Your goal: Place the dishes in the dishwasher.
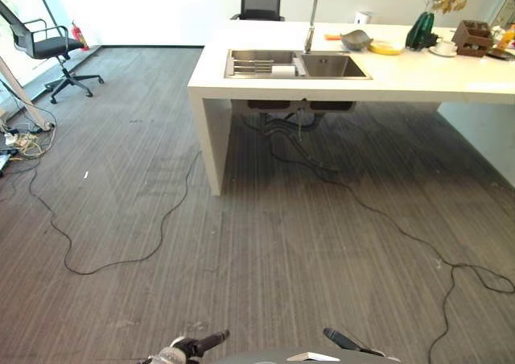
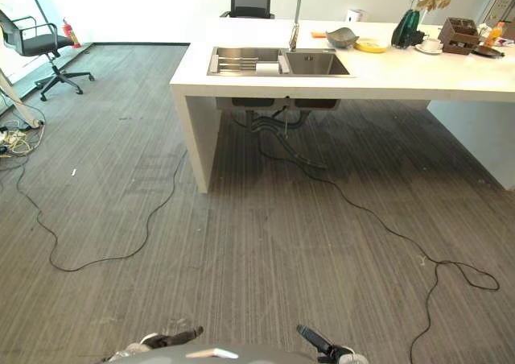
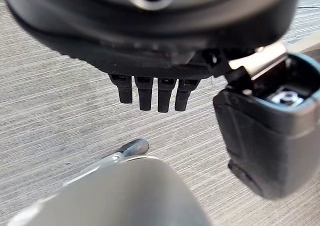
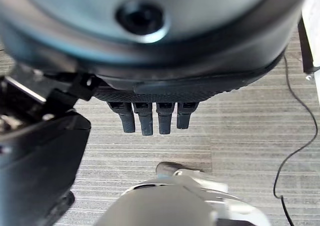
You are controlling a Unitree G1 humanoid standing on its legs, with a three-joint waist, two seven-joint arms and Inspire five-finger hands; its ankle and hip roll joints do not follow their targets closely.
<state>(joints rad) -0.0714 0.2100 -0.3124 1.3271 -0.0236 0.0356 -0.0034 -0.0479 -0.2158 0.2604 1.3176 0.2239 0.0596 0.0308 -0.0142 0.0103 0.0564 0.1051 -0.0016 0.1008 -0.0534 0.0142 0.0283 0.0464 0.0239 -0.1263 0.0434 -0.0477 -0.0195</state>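
left robot hand: hangs low over the floor, fingers straight and relaxed, holding nothing.
right robot hand: same, loose and empty over the floor.
risk, near: cables loop across the floor between robot and surface; walking in could snag a foot.
dishes: bowl, yellow plate and cup along the far edge of the surface, behind the sink.
risk, far: reaching across the sink, a robot hand might knock the faucet.

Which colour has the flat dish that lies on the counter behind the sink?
The flat dish is yellow; it shows best in the right eye view, beside the grey bowl.
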